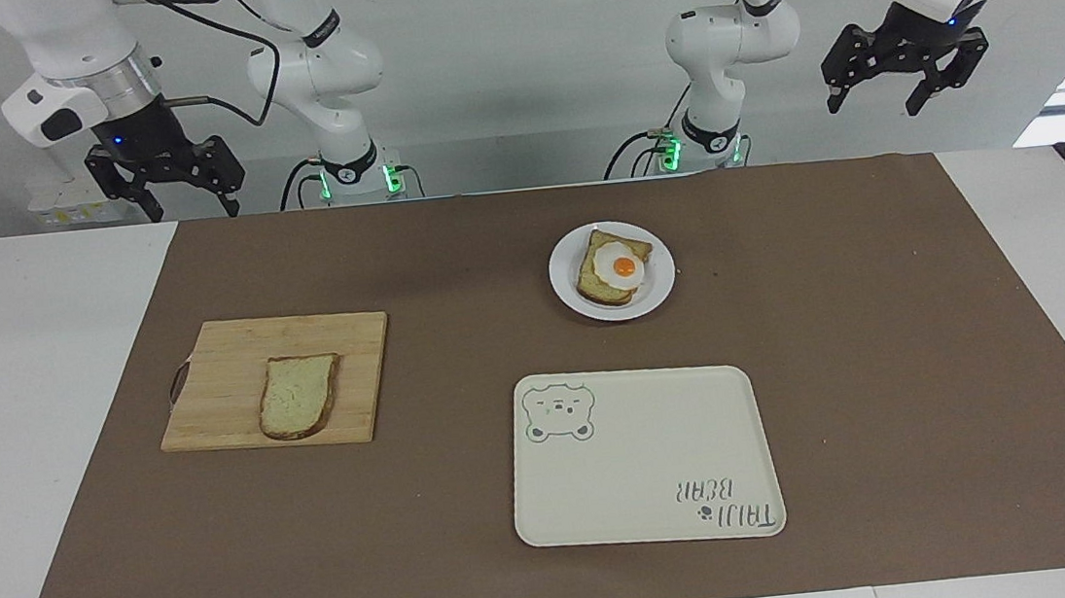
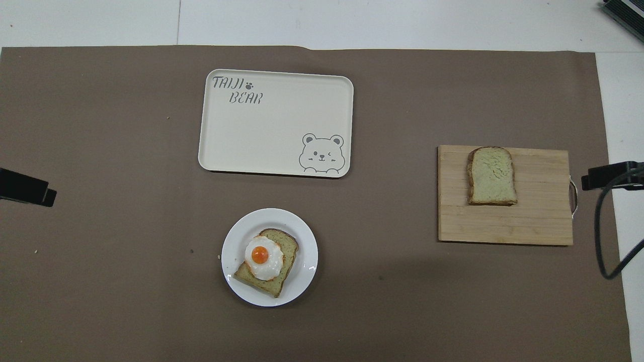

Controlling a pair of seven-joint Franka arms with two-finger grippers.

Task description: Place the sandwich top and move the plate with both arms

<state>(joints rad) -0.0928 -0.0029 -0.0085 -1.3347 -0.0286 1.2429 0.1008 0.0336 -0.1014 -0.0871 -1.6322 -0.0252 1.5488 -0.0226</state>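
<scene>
Nothing is done yet. The pale bread slice (image 1: 299,396) waits on the wooden board (image 1: 219,388), well apart from the round white plate (image 1: 659,294) with egg toast (image 1: 615,269). The left gripper (image 1: 907,77) and right gripper (image 1: 168,183) hang open and empty near the robots.

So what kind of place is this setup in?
Most likely a robotics lab staged as a kitchen: two bench-mounted arms, a brown mat taped over a white table, and play-food props like the egg toast on the plate.

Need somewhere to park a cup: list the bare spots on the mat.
Bare mat between cutting board and plate; more at the left arm's end beside the tray, itself bare. Nowhere crowded; both grippers wait raised.
</scene>
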